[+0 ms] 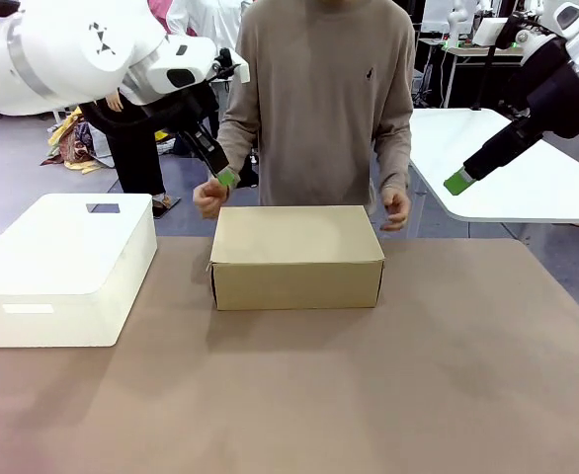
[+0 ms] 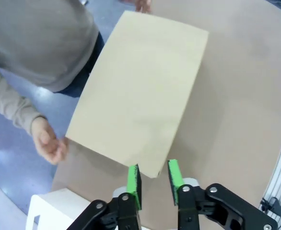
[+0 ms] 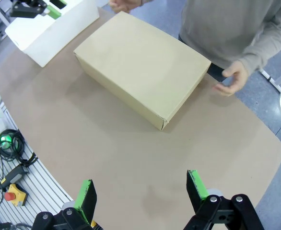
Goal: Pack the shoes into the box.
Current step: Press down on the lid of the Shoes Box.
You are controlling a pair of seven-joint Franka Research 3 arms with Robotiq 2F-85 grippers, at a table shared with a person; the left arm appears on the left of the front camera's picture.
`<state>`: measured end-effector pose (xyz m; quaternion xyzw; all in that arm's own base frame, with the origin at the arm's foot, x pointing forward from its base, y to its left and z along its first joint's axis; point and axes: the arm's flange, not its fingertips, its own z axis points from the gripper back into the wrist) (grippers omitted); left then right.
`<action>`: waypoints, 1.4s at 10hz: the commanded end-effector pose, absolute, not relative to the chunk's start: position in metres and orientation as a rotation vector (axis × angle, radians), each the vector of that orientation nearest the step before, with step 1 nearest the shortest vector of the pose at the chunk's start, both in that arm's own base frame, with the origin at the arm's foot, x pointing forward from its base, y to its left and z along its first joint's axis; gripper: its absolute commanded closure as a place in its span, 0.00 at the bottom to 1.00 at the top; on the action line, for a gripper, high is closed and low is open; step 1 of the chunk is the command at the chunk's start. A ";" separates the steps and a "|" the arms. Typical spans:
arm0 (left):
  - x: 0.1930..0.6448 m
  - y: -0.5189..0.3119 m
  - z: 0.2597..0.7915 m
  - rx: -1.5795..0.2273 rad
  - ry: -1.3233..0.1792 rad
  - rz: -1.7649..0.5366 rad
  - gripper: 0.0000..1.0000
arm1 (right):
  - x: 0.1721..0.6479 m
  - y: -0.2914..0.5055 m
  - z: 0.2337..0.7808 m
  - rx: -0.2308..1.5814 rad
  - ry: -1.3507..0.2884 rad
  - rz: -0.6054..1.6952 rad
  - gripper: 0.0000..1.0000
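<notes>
Brown table, near half bare. Box sits closed toward the far edge, centred; white bin at the left edge. Left gripper hovers above the box's far-left corner, pads a narrow gap apart, gripping nothing. Right gripper hangs high beyond the far-right corner, jaws wide, empty. Person's hands hover just behind the box.

Tan cardboard box, lid shut flat, plain and unmarked on the sides in view, sits upright on the brown tabletop near the far edge, long side facing the robot, just right of a white bin, apart from it.
</notes>
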<state>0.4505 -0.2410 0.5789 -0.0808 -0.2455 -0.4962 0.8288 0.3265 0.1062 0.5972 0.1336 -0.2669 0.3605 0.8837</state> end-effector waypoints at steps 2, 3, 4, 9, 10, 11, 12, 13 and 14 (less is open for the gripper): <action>0.441 -0.234 0.586 -0.211 -0.528 -1.058 0.00 | 0.328 0.105 0.597 0.263 -0.556 0.751 0.00; 0.437 -0.233 0.586 -0.215 -0.524 -1.046 0.00 | 0.328 0.105 0.597 0.263 -0.556 0.751 0.00; 0.433 -0.232 0.586 -0.222 -0.521 -1.029 0.00 | 0.328 0.105 0.597 0.263 -0.556 0.751 0.00; 0.435 -0.234 0.585 -0.269 -0.557 -1.011 0.00 | 0.328 0.105 0.597 0.263 -0.556 0.751 0.00; 0.439 -0.232 0.586 -0.299 -0.576 -0.984 0.00 | 0.328 0.105 0.597 0.263 -0.556 0.751 0.00; 0.437 -0.238 0.586 -0.231 -0.527 -1.013 0.00 | 0.328 0.105 0.597 0.263 -0.556 0.751 0.00; 0.437 -0.238 0.586 -0.231 -0.527 -1.013 0.00 | 0.328 0.105 0.597 0.263 -0.556 0.751 0.00; 0.437 -0.238 0.586 -0.231 -0.527 -1.013 0.00 | 0.328 0.105 0.597 0.263 -0.556 0.751 0.00; 0.437 -0.238 0.586 -0.231 -0.527 -1.013 0.00 | 0.328 0.105 0.597 0.263 -0.556 0.751 0.00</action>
